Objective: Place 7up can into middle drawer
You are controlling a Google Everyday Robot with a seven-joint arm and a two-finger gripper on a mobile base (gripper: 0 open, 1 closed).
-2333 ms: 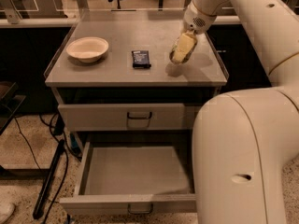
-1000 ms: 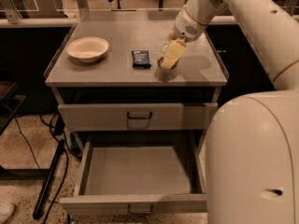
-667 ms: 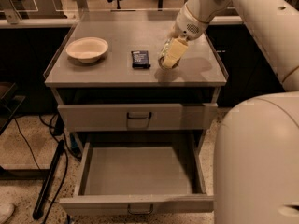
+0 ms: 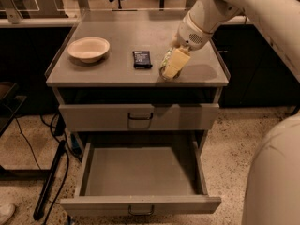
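Note:
The 7up can (image 4: 164,63), pale green and white with a silver end pointing down, sits between the pale yellow fingers (image 4: 175,62) of my gripper (image 4: 170,65). The gripper is shut on the can and holds it tilted, low over the cabinet top (image 4: 112,74) near its front edge, right of centre. The middle drawer (image 4: 140,204) is pulled open below, a wide grey box with nothing in it. It lies below and in front of the can.
The upper drawer (image 4: 103,117) is shut, with a small metal handle. A flat black packet (image 4: 142,59) lies just left of the can. A pale bowl (image 4: 88,48) stands at the top's left. My arm's large body (image 4: 276,172) fills the lower right.
The gripper with the can has moved left and toward the front edge of the cabinet top, and slightly lower. The drawers, bowl and packet have not moved.

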